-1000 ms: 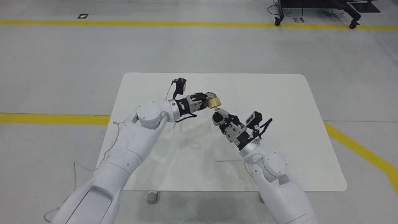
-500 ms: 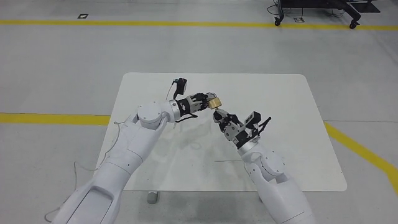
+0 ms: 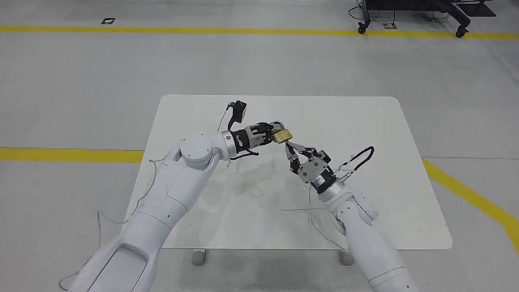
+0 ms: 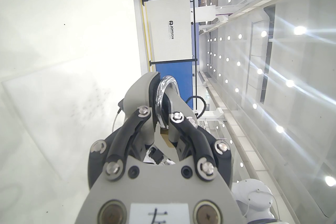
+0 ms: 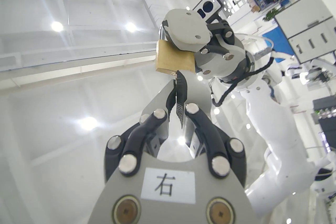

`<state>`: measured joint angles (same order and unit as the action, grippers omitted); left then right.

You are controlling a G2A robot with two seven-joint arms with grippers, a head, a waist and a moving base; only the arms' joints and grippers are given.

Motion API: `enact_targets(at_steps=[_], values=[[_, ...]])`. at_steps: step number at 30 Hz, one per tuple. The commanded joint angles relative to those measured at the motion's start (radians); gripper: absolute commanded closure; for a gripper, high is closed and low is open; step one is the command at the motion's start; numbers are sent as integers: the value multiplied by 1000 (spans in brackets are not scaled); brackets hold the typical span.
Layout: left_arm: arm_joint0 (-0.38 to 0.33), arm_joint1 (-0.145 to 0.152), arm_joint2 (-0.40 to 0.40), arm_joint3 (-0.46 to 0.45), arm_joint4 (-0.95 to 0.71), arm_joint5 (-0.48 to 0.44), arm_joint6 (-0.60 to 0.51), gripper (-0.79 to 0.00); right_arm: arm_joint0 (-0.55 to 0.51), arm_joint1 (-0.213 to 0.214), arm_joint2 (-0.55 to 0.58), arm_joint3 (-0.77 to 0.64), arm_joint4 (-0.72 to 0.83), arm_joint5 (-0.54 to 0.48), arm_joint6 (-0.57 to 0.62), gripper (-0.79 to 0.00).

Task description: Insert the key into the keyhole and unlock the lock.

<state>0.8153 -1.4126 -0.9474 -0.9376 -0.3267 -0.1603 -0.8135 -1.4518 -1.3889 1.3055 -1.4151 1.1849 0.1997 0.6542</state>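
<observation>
Right, this is the turning step, not the insertion any more. Left of the padlock, the left gripper (image 3: 270, 132) is clamped tight on the squat rectangular brass padlock (image 5: 174, 59). Its grey pads pinch the curved polished-steel shackle (image 4: 164, 88) and the top of the body, holding it in the air over the white round-cornered table (image 3: 381, 122). The padlock's keyhole end faces the other arm. Just right of the padlock is the small metal key, mostly hidden between the fingertips, roughly in line with it. Its blade is in the keyhole, but I can't tell how deep the blade sits; to me it looks seated. Right of the padlock again, the right gripper (image 3: 296, 152) is closed on the key's head. Next move, as I judge it: open the right gripper to let go of the key while the left side holds the padlock. The brass is matte and hard-edged. The shackle is slick chrome, so the padlock may swivel in the pads. The right gripper's finger pad looks ribbed and should grip well.
</observation>
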Motion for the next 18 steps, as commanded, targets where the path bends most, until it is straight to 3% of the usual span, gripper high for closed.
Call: enact_targets(at_steps=[1,4,7,8,9,10,11,18], values=[[3,0,-1,-3,7,-9,5,0,24,1,4,42,65,80,38,0],[6,0,-3,-7,13,-17,9,0,49,1,5,86,109,134,77,0],[10,1,-8,-11,12,-21,19,0,62,4,3,97,58,100,78,0],[12,1,-10,-12,11,-21,20,0,60,5,-2,87,25,76,79,-286],[13,1,-14,-11,8,-19,25,0,56,7,-3,74,-14,44,75,-360],[14,1,-16,-11,4,-15,31,0,50,9,-2,58,-57,5,64,-680],[14,1,-17,-12,2,-11,34,0,38,11,-2,38,-98,-36,49,-779],[12,-2,-17,-6,2,30,53,0,-68,32,53,-134,-337,-209,-30,-785]])
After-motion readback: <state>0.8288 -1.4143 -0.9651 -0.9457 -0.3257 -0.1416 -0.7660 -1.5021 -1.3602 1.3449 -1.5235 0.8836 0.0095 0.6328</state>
